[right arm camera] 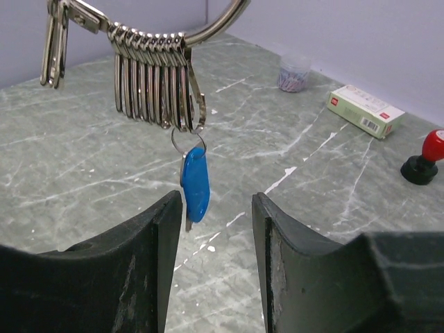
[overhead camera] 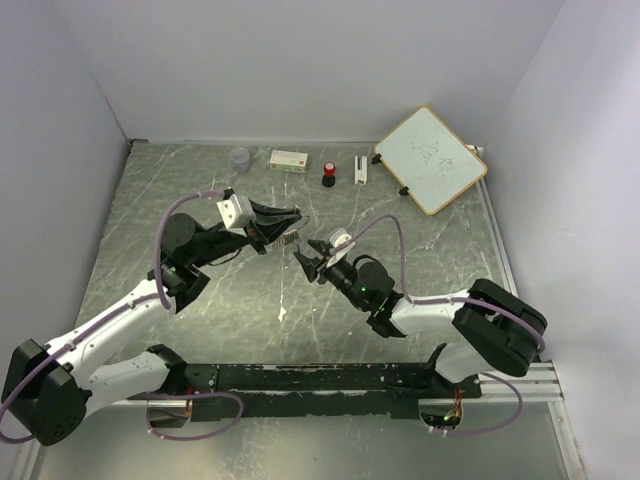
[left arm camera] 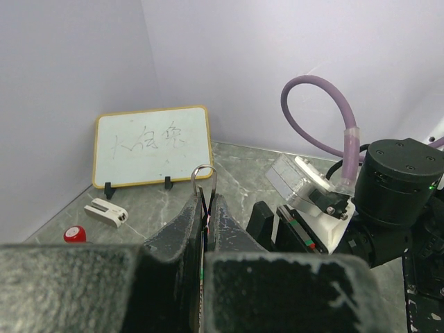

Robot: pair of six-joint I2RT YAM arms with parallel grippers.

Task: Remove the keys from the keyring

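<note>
Left arm: the left gripper (left arm camera: 208, 201) is raised over the middle of the marble-patterned table (overhead camera: 150, 200), its two fingers (left arm camera: 182, 232) pressed together on the keyring (right arm camera: 215, 28), a silver wire loop of which stands up between the fingertips. Centre: from the keyring's large ring hangs a row of silver snap hooks (right arm camera: 156, 83), and from the last hook a small wire ring (right arm camera: 187, 142) carrying the blue key (right arm camera: 195, 184), which dangles above the table. Right arm: the right gripper (right arm camera: 216, 236) faces the key with its jaws parted and gripping nothing; the key hangs just before the gap, close against one finger, contact uncertain. Rear edge, left to right: a clear cup (overhead camera: 240, 158), a green-and-white box (overhead camera: 289, 160), a red-and-black knob (overhead camera: 328, 175), a whiteboard (overhead camera: 430, 158).
</note>
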